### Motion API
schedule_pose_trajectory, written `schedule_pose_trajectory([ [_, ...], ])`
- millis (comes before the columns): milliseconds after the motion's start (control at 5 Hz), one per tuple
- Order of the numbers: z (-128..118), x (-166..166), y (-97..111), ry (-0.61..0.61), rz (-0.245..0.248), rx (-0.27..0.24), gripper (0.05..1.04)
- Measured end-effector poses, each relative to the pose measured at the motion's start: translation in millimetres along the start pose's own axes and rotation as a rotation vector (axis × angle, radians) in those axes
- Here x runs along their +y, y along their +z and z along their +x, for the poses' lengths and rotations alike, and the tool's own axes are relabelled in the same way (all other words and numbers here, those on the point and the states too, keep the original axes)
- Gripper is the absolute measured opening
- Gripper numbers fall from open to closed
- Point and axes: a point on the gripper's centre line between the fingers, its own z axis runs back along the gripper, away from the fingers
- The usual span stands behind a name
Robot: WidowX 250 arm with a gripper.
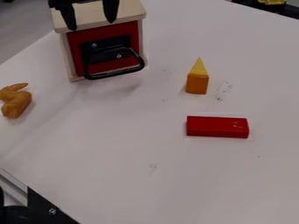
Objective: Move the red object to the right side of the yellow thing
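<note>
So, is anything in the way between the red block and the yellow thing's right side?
Nothing visible stands between the red block and the picture's right side of the yellow piece; just faint marks on the tabletop.

Red block [217,127] lies near the pointed yellow thing [198,68]

We see the red block flat on the white table [140,175], below the yellow thing and partly to its right in our view, the two apart. The yellow thing's lower part is orange. At upper left we find a wooden box [142,41] with a red front and a black handle [116,75]. The gripper [92,25] hangs over it, fingers spread. At the left edge we have a lumpy orange-brown toy [16,104].
</note>
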Motion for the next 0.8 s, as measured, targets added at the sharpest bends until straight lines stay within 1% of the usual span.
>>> schedule_pose_trajectory([
  [200,-5,2,-10,-0.004,0.02,0.031,0.995],
  [400,-12,2,-12,-0.011,0.064,0.032,0.995],
  [600,-27,-6,-12,0.118,0.102,0.03,0.995],
  [800,-52,-14,-1,0.371,0.074,0.094,0.995],
])
